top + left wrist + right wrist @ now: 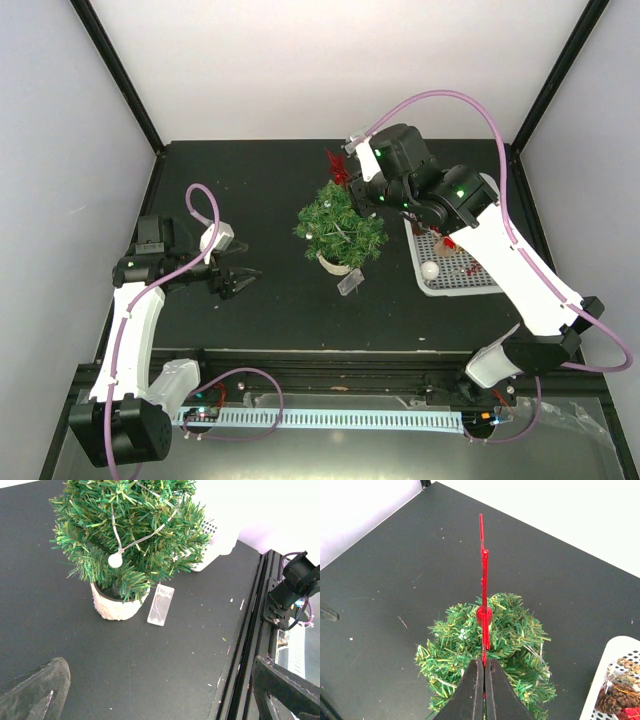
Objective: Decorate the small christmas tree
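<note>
The small christmas tree [340, 228] stands mid-table in a white pot [333, 263], with a pale tag [350, 283] lying beside it. A silver string with a white ball [115, 560] hangs on the tree [130, 525]. My right gripper [484, 661] is shut on a flat red ornament [483, 580], seen edge-on, held just above the tree [490, 645]. From above, the red ornament [338, 167] sits at the tree's far edge. My left gripper [240, 280] hovers open and empty to the left of the tree, its fingers [40, 690] wide apart over bare table.
A white mesh basket [455, 282] right of the tree holds pine cones [620, 690], a white ball [430, 269] and red pieces. A black rail [250, 630] runs along the table's near edge. White walls enclose the table on three sides.
</note>
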